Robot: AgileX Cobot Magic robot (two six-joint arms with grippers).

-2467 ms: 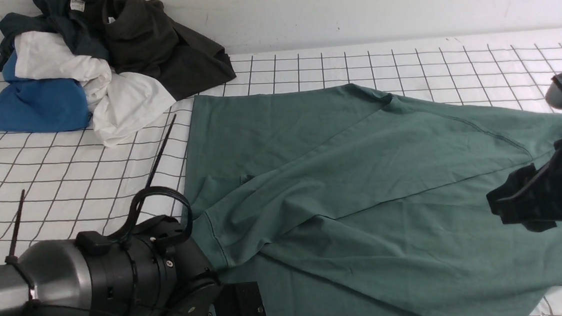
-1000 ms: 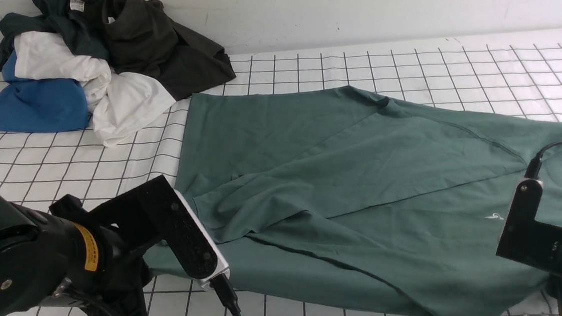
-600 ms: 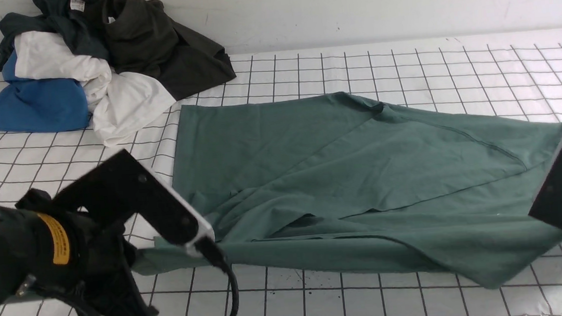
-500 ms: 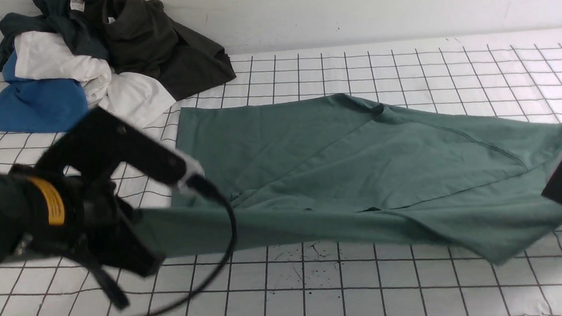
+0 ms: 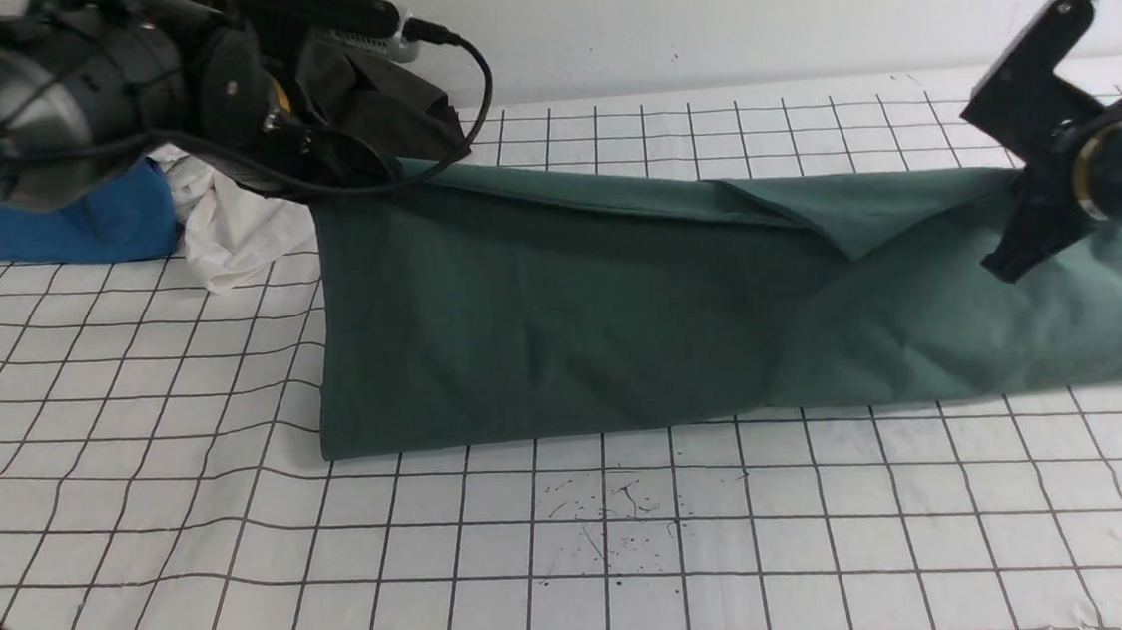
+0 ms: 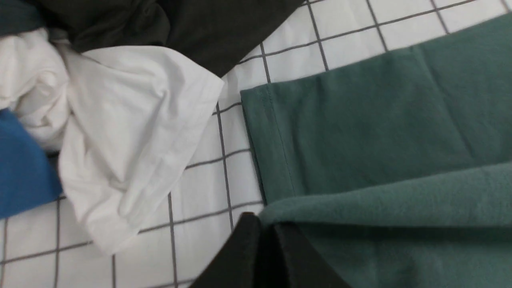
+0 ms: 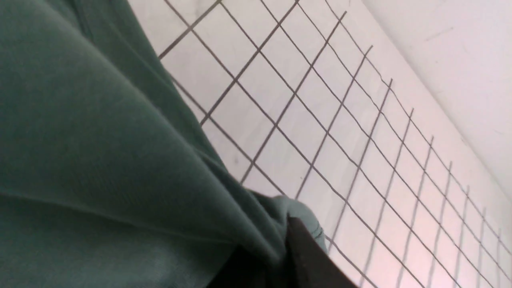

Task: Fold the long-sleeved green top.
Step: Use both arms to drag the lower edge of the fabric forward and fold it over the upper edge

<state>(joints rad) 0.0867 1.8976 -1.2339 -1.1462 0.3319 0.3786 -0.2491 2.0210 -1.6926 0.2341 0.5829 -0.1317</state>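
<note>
In the front view, the green long-sleeved top (image 5: pixel 542 326) stretches across the gridded tabletop (image 5: pixel 500 560), its near edge raised and carried over between both arms. The left wrist view shows the left hand (image 6: pixel 266 224) closed, pinching the top. In the right wrist view, the right hand (image 7: pixel 276 248) pinches it, nearly closed.

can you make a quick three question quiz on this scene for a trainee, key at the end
1. True or false: the right gripper is closed on the green long-sleeved top.
2. Which garment lies nearer the top in the left wrist view: the white one or the blue one?
3. Fill in the blank: the cloth under the top has a pattern of dark lines forming a ____.

Key: 1 true; 2 the white one; 3 grid
</note>
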